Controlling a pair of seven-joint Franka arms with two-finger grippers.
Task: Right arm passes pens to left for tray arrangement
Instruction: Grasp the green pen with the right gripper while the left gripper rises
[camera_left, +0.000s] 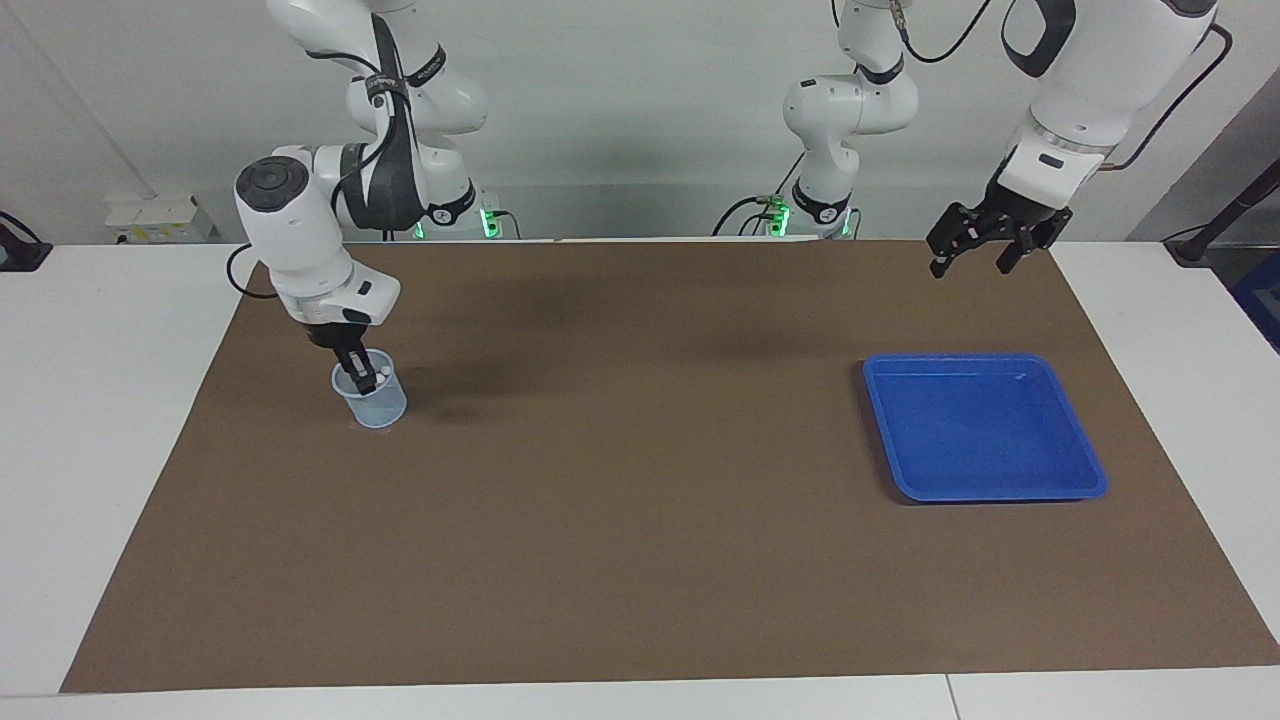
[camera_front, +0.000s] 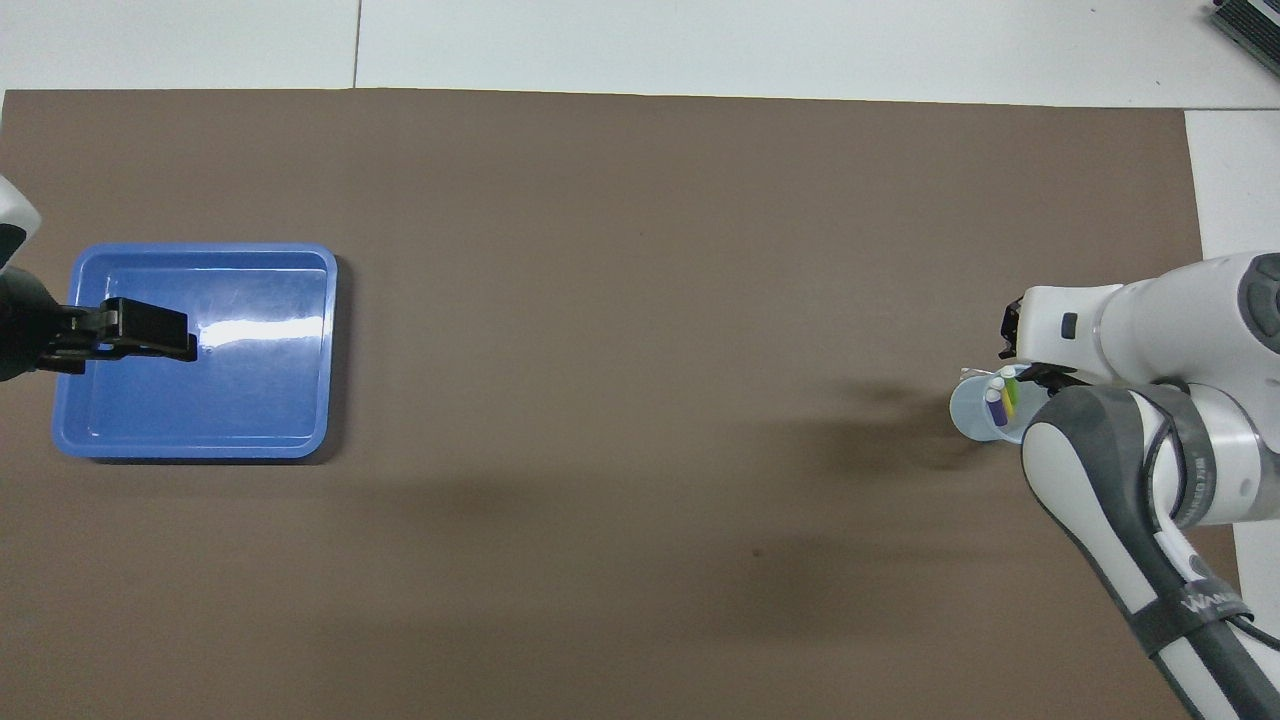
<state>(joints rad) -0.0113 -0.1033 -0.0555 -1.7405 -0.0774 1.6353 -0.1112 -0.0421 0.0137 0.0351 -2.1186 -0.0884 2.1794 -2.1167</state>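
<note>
Three pens, green, yellow and purple with pale ends, stand in a small pale blue cup at the right arm's end of the mat. In the overhead view the pens lean in the cup. My right gripper reaches down into the cup's mouth beside the pens; whether it grips one is hidden. The blue tray lies empty at the left arm's end. My left gripper is open and empty, raised in the air; in the overhead view it hangs over the tray.
A brown mat covers most of the white table. The right arm's elbow and forearm overhang the cup's robot-side in the overhead view.
</note>
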